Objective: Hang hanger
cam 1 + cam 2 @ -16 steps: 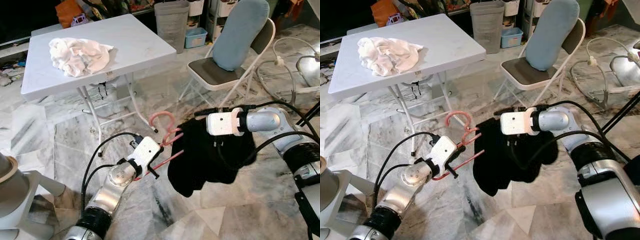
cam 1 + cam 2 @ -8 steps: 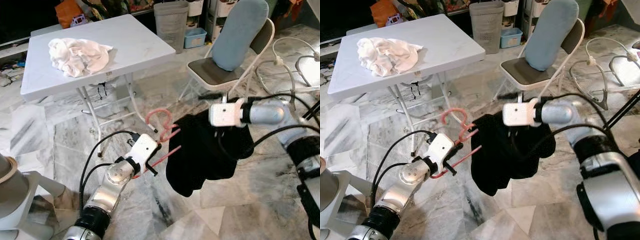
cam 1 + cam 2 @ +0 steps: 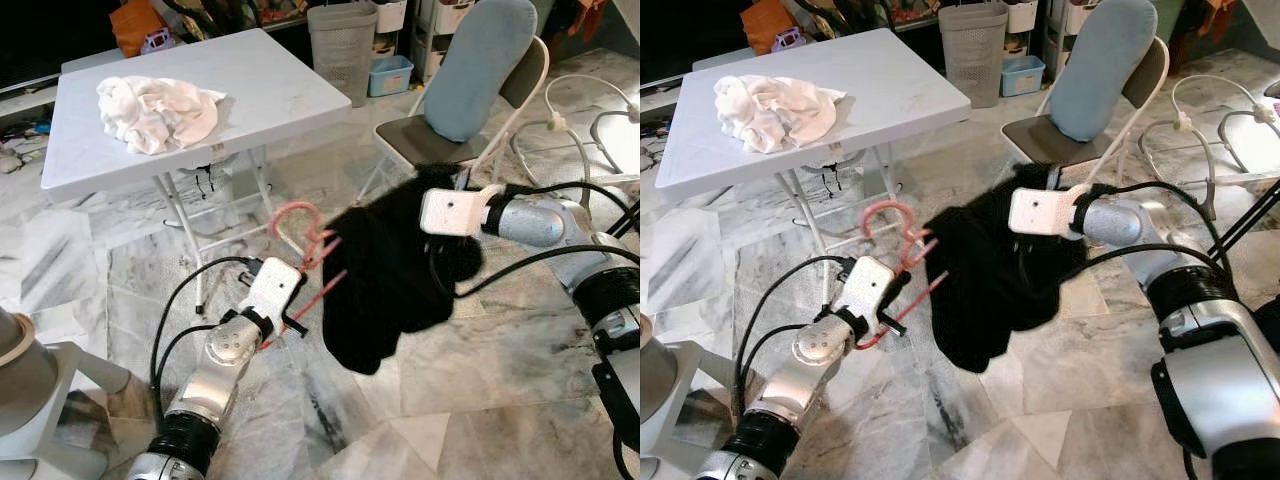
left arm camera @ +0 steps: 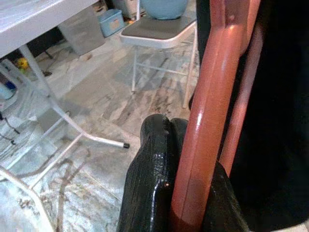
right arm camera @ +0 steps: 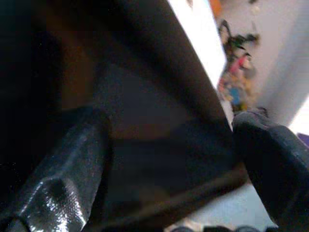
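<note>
A pink hanger (image 3: 300, 222) with a curled hook is held low over the marble floor. My left gripper (image 3: 292, 318) is shut on its lower bar; the left wrist view has both black fingers (image 4: 157, 183) clamped round the pink bar (image 4: 207, 121). A black garment (image 3: 385, 275) hangs from the hanger's right end and droops toward the floor. My right arm's white wrist (image 3: 450, 212) is pressed into the garment's upper right side. In the right wrist view my right gripper (image 5: 164, 159) is open, fingers wide apart, with dark cloth stretched between them.
A white folding table (image 3: 280, 95) with a crumpled white cloth (image 3: 155, 112) stands at the back left, its legs just behind the hanger. A folding chair (image 3: 420, 140) with a blue cushion stands behind the garment. Cables (image 3: 570, 130) lie at the right, a grey bin (image 3: 343, 45) at the back.
My right arm has lifted the garment's right side and pushed it left, bunching it higher. The left gripper and the hanger have shifted a little left and up.
</note>
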`<state>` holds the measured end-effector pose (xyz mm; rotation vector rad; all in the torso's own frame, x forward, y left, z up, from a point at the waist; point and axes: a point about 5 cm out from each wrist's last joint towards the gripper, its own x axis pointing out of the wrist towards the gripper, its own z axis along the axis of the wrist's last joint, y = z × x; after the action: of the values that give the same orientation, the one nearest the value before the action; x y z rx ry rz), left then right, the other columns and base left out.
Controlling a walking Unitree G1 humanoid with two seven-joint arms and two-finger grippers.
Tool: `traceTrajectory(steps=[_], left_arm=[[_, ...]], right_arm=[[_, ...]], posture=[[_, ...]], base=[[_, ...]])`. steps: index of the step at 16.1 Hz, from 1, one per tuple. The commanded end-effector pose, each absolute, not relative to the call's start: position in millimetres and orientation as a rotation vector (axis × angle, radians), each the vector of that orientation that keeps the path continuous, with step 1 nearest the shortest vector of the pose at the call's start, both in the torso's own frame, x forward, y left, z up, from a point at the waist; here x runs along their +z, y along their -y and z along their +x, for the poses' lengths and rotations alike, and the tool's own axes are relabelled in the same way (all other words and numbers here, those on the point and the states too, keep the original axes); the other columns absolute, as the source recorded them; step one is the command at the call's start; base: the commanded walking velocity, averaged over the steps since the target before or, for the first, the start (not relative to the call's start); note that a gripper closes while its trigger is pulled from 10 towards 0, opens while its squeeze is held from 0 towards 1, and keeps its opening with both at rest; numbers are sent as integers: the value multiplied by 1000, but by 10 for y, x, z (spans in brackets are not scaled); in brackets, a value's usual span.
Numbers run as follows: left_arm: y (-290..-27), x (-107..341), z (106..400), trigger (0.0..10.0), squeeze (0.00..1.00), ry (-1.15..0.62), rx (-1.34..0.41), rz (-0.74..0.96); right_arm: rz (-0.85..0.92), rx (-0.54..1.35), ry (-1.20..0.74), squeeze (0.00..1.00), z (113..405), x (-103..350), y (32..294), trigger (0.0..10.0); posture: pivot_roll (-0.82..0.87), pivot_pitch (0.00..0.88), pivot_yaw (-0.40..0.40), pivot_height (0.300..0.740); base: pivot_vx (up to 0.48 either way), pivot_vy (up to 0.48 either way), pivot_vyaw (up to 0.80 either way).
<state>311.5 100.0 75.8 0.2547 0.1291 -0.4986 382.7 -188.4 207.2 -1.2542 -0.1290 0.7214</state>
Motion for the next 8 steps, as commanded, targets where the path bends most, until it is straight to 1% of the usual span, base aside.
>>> traceTrajectory(steps=[1, 4, 5, 6, 7, 8], left_arm=[[-1039, 871, 3154, 0, 0, -81, -465, 233], [-1055, 892, 3192, 0, 0, -86, -416, 211], [-1058, 895, 3197, 0, 0, -86, -414, 218], [-1071, 906, 3213, 0, 0, -82, -397, 217], [-1119, 934, 3253, 0, 0, -77, -348, 197], [-1205, 978, 3307, 0, 0, -65, -276, 167]], right_arm=[[-1256, 679, 156, 1000, 3869, 2181, 1870, 10000], [-1173, 581, 154, 1000, 3913, 2201, 1899, 10000], [-1151, 576, 149, 1000, 3914, 2194, 1902, 10000], [-1088, 582, 138, 1000, 3905, 2163, 1899, 10000], [-1025, 616, 117, 973, 3869, 2090, 1890, 10000], [-912, 650, 82, 675, 3820, 1984, 1884, 10000]], posture=[[-120, 20, 64, 740], [-120, 20, 65, 740], [-120, 20, 65, 740], [-120, 20, 65, 740], [-122, 21, 66, 740], [-128, 23, 68, 740]], base=[[0, 0, 0], [0, 0, 0], [0, 0, 0], [0, 0, 0], [0, 0, 0], [0, 0, 0]])
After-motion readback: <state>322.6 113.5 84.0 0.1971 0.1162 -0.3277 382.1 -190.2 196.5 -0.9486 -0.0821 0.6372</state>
